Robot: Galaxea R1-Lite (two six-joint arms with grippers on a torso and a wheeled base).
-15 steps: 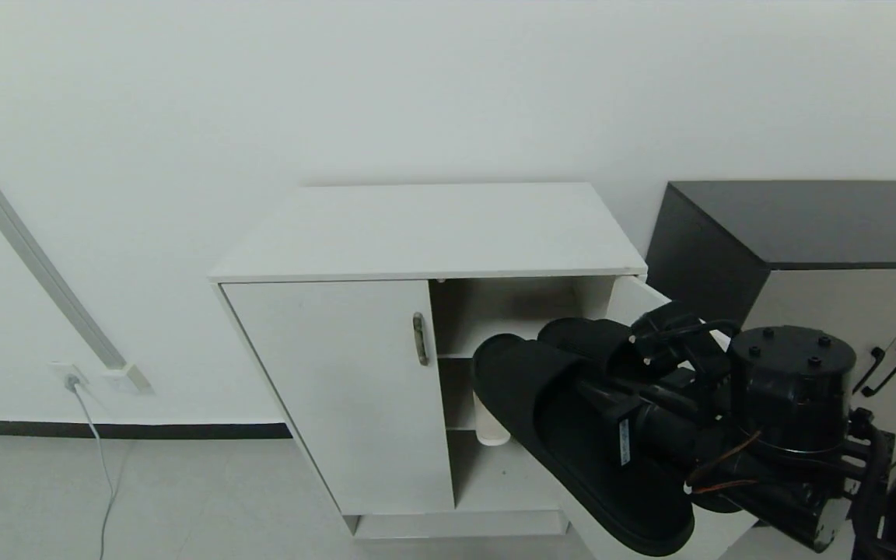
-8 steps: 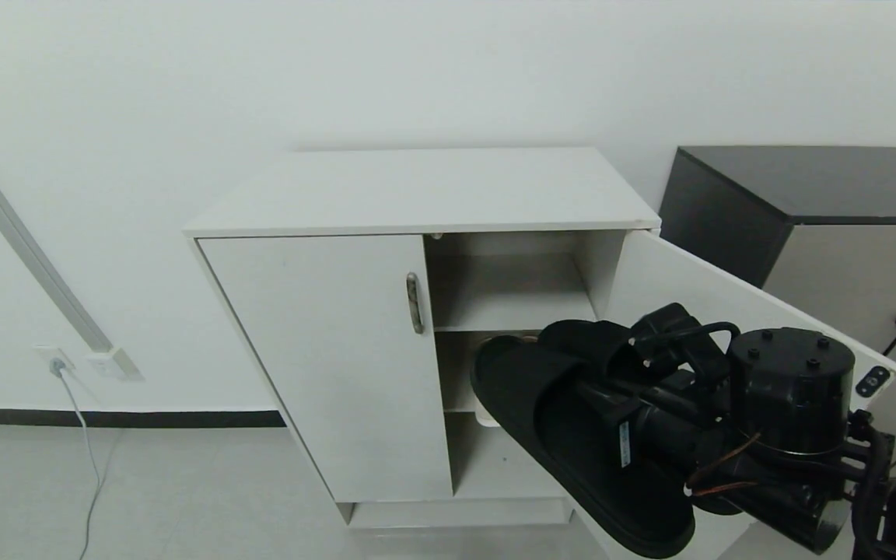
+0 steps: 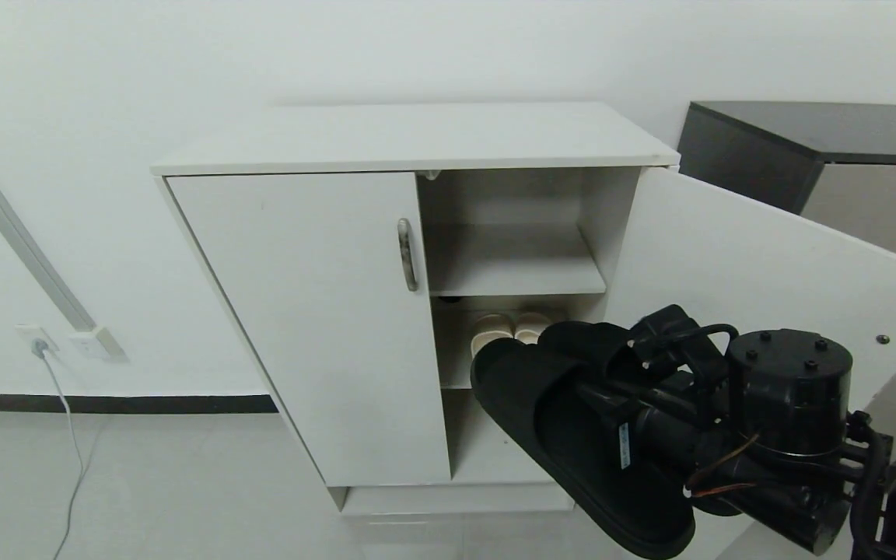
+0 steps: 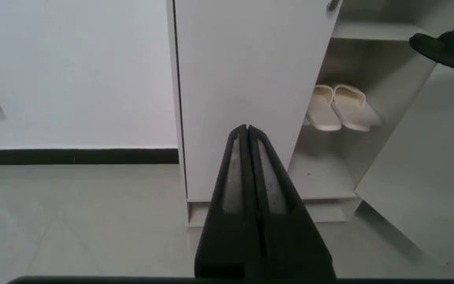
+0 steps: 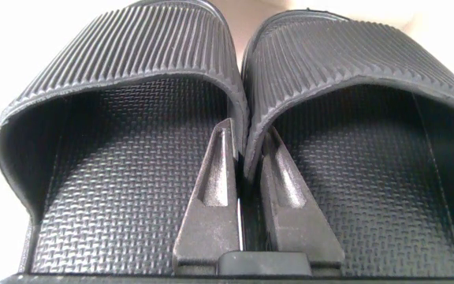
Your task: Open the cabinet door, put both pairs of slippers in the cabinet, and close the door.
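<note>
The white cabinet (image 3: 417, 136) stands against the wall with its right door (image 3: 767, 264) swung open and its left door (image 3: 308, 311) closed. A beige pair of slippers (image 3: 506, 330) (image 4: 341, 106) lies on the middle shelf. My right gripper (image 5: 245, 138) is shut on the black pair of slippers (image 3: 572, 420) (image 5: 235, 118), pinching the two inner strap edges together, and holds them in front of the open compartment at about the middle shelf's height. My left gripper (image 4: 247, 130) is shut on nothing, low in front of the closed left door.
A dark-topped cabinet (image 3: 813, 132) stands to the right, behind the open door. A wall socket (image 3: 36, 338) with a cable and a slanted conduit (image 3: 12, 233) are at the left. Bare floor (image 3: 145, 482) lies before the cabinet. The top shelf (image 3: 510, 264) and bottom compartment (image 3: 487, 459) hold nothing.
The head view has shifted, so the cabinet now sits higher and larger and its inside shows more. The right gripper with the black slippers keeps its place in the picture.
</note>
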